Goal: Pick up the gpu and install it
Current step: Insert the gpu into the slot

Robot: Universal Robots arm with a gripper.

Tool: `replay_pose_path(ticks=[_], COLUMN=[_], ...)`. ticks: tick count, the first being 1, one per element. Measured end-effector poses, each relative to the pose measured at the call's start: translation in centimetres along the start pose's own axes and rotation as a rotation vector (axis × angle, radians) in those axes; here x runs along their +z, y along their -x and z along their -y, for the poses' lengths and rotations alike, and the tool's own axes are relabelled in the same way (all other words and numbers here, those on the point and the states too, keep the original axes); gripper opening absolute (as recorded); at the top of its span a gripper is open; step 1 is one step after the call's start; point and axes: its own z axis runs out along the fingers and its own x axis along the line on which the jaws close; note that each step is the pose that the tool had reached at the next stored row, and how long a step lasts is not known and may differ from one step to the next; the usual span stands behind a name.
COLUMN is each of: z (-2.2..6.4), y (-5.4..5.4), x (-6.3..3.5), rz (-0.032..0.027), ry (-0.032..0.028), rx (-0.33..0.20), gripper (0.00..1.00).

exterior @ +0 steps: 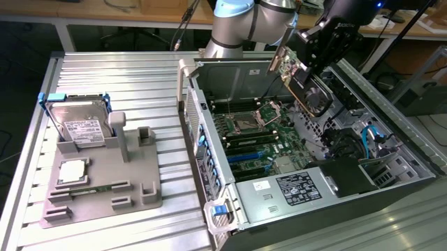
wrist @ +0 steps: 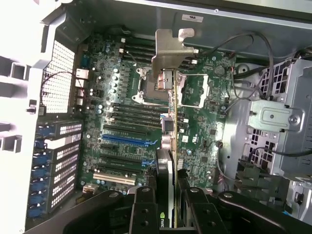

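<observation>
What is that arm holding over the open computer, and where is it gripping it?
The gripper holds the gpu, pinched across its flat faces at its upper edge.

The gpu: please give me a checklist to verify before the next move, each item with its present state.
1. tool shut on gpu: ok.
2. gpu hanging above the motherboard, not touching it: ok.
3. computer case side open: ok.
4. blue slot free: ok.
5. gpu lined up with the slot: cannot tell.
6. hard drive out of the way on the grey holder: ok.
</observation>
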Motion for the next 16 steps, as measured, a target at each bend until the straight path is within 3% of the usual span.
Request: replay_pose_path(ticks=[16], z=[0.00], y=[0.00], x=[0.00], rz=[-0.0010], ry=[-0.0011], rx=[-0.047], gripper=[0.27])
